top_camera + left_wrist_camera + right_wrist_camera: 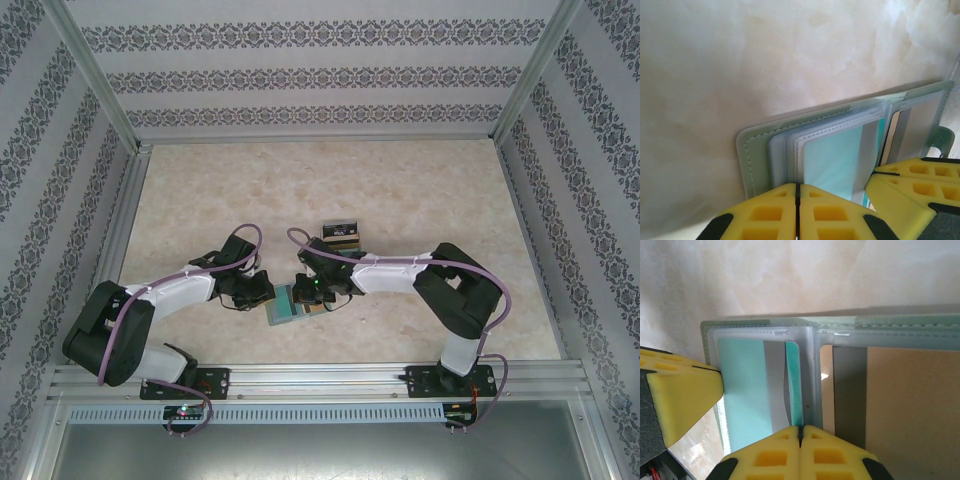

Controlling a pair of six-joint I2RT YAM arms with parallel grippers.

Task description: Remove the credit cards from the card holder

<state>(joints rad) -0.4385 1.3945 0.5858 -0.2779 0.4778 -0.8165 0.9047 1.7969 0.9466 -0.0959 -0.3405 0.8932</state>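
The right claw (800, 432) had its yellow pads (835, 452) pressed together, with just a hairline seam between them. The near edge of the teal-green card (742, 390) ran straight into that seam. I judged this a pinch on the card's exposed end, taken there because it was the one part the clear sleeve (812, 347) left free, though the sleeve's lip may have been caught too. Directly ahead of the pads, the card sat mostly inside its pocket in the card holder (890, 322). The holder lay opened flat on the table (430, 200), so the card was not yet drawn out. Close on the right claw's left, the left claw (797, 192) was likewise fully closed, its tips at the edge of the same panel. Whether it nipped the cover or merely bore down on it could not be told. Either way its job looked like anchoring the holder, so that a pull would slide the card out rather than drag everything along. On the right claw's other side, the holder's second panel showed a tan face (910, 405) with a grey band through its window, probably another card waiting. Farther out, beyond the right claw and apart from the holder, a black card (338, 227) rested on a tan card (341, 243), apparently a pile for cards already freed.
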